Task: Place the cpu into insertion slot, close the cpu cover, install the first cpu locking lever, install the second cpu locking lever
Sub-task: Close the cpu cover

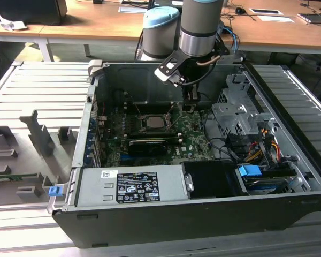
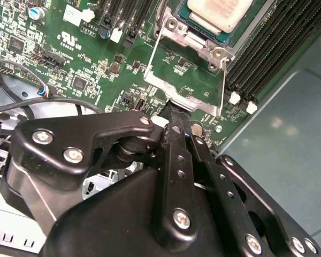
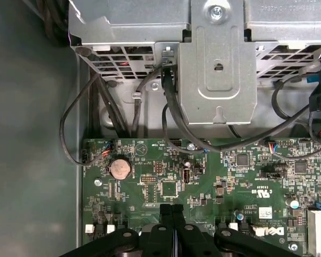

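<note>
The cpu (image 2: 219, 10), a dull silver-beige square, lies seated in the insertion slot (image 2: 195, 35) on the green board; in the exterior view the cpu (image 1: 156, 122) sits mid-board. The cpu cover (image 2: 183, 95) is swung open away from the slot, and the board shows through its window. Thin wire levers run along both sides of it. My gripper (image 2: 174, 110) is shut, its black fingertips touching the cover's free edge. I cannot tell whether they pinch that edge. In the exterior view the gripper (image 1: 190, 101) hangs just to the slot's right. The first wrist view has the fingers (image 3: 171, 214) pressed together above the board.
A metal drive cage (image 3: 219, 59) with black cables (image 3: 171, 107) stands beside the board. Long black memory slots (image 2: 267, 53) flank the socket. A black card (image 1: 147, 144) and the grey power supply (image 1: 131, 184) lie toward the case front. Case walls enclose the space.
</note>
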Tool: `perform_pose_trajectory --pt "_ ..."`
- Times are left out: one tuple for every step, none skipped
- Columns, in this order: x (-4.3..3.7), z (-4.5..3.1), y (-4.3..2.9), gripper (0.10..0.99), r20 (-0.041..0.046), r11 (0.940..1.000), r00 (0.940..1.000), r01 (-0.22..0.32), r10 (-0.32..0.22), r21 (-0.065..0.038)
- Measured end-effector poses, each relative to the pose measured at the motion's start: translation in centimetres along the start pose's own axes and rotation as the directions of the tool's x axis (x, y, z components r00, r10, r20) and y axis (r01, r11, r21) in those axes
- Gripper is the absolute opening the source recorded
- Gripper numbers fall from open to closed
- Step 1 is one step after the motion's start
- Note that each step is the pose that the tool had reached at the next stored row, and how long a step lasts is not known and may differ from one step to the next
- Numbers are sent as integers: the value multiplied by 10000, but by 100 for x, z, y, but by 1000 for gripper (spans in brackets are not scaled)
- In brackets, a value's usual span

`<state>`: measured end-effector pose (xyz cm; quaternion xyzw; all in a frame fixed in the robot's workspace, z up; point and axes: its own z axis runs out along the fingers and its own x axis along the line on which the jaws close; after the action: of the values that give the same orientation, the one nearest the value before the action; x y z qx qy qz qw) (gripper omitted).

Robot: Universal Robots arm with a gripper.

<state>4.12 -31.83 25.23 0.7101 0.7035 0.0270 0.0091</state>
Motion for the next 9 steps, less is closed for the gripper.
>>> perform_pose_trajectory --pt "0 0 -1 106 0 10000 10000 2 -2 0" --pt "0 0 -3 106 -1 10000 10000 1 -1 0" --pt "0 0 -7 106 -1 10000 10000 -1 1 -1" --pt "0 0 -11 106 -1 10000 10000 -1 1 0" --pt "0 0 -14 106 -1 10000 10000 0 0 -1" --pt "0 -1 -18 106 -1 10000 10000 0 0 0" --pt "0 -1 -23 106 0 10000 10000 0 0 -1" --pt "0 -1 -26 106 0 10000 10000 0 0 0" --pt "0 -1 -33 106 -1 10000 10000 0 0 0"
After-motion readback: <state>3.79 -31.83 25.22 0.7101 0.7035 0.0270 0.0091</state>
